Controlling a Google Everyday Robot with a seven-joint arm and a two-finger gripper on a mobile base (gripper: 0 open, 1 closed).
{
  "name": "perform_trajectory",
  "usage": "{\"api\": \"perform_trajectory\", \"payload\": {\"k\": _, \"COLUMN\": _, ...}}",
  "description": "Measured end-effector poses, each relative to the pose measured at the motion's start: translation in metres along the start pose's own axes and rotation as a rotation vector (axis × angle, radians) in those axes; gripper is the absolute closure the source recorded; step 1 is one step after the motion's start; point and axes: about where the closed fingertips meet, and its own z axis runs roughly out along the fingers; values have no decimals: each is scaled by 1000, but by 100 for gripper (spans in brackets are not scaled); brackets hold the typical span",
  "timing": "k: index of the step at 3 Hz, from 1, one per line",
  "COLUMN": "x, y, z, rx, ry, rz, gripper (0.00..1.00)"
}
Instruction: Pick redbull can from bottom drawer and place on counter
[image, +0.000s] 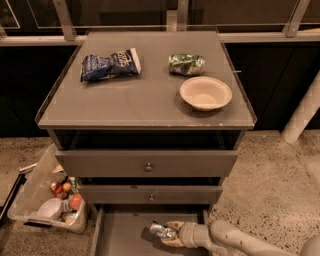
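Observation:
The bottom drawer (117, 235) is pulled open at the foot of the grey cabinet, its plain grey floor showing. The redbull can (161, 231), silver and shiny, is inside it, held at a tilt. My gripper (169, 233) reaches in from the lower right and is shut on the can, a little above the drawer floor. The counter (140, 95) is the broad grey slab on top of the cabinet, well above the gripper.
On the counter lie a dark-blue snack bag (110, 64), a green-and-silver can (186, 64) and a cream bowl (205, 93). Two closed drawer fronts with knobs (148, 167) sit above the open drawer. A clear bin of items (52, 202) stands on the floor at left.

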Motion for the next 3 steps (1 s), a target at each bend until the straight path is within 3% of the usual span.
{"api": "perform_trajectory", "payload": {"k": 2, "x": -48, "y": -20, "z": -74, "rx": 91, "ry": 91, "rz": -64, "gripper": 100}}
{"api": "perform_trajectory", "payload": {"k": 3, "x": -86, "y": -27, "z": -112, "rx": 126, "ry": 115, "rz": -127, "gripper": 100}}
